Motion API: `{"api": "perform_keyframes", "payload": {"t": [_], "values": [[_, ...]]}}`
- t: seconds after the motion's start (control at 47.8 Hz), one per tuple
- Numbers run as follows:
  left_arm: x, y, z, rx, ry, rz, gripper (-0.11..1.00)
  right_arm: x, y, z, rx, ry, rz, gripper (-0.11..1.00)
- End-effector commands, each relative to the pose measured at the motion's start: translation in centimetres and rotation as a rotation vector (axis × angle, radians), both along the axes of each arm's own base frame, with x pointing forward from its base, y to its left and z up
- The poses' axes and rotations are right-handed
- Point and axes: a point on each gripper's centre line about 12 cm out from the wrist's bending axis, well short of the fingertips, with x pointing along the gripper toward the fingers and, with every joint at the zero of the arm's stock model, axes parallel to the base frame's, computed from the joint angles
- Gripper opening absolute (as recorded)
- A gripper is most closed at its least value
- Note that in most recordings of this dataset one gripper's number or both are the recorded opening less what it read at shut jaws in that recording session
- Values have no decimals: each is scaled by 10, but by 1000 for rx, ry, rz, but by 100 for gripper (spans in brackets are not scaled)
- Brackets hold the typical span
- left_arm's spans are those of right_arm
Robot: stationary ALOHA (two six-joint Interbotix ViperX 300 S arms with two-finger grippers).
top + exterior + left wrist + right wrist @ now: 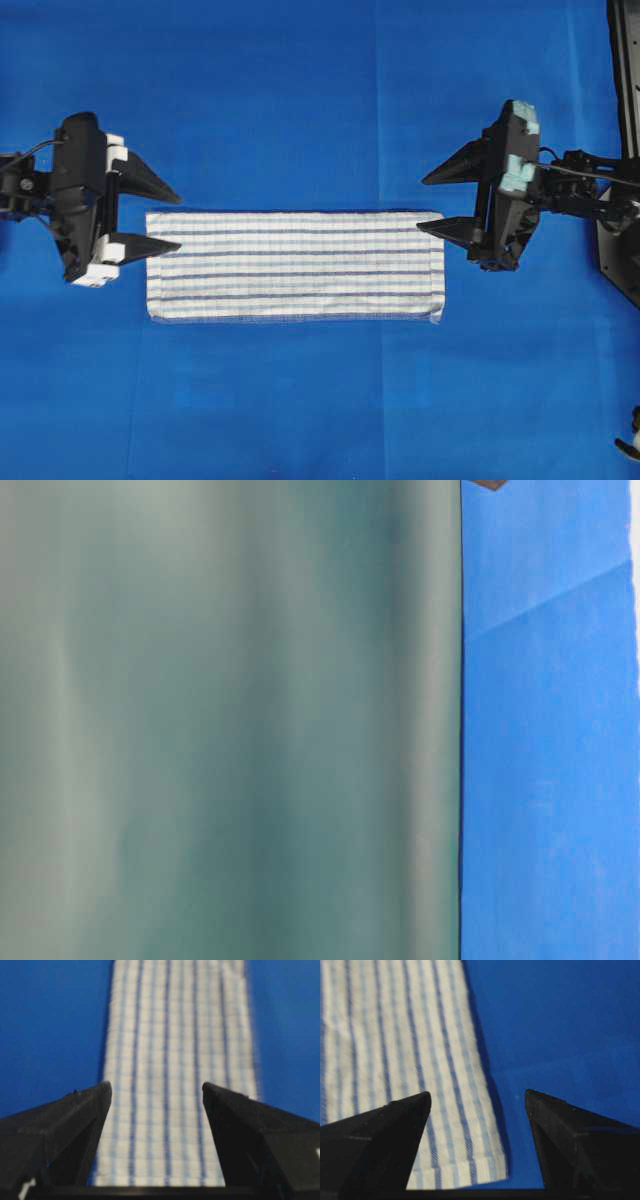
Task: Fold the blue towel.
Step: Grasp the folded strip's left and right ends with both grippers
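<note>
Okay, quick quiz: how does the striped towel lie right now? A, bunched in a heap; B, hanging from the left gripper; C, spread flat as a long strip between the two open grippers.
C: the blue towel lies flat on the blue sheet, nothing holding it.

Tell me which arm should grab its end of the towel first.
Probably left. The left pincer is open and lined up over the towel, which runs between its tips. The right pincer is open but off-centre, straddling only a corner.
</note>
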Motion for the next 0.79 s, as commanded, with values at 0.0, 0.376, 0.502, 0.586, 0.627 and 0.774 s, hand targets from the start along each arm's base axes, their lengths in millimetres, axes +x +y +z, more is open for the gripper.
{"api": "perform_keyframes", "payload": {"t": [0.0,0.376,0.502,0.586,0.627,0.774], "values": [[8,8,-3,4,8,28,67,5,-2,-5,-6,17,-6,82],[20,13,-55,6,106,46,67,19,-4,-48,-4,157,-18,81],[18,13,-68,-6,150,56,65,19,-3,-53,-6,169,-18,78],[18,13,-73,-11,169,62,55,19,0,-53,-8,168,-7,70],[17,13,-74,-12,175,63,48,19,2,-54,-9,168,-2,64],[19,12,-74,-26,175,73,16,19,7,-54,-14,164,17,35]]}}
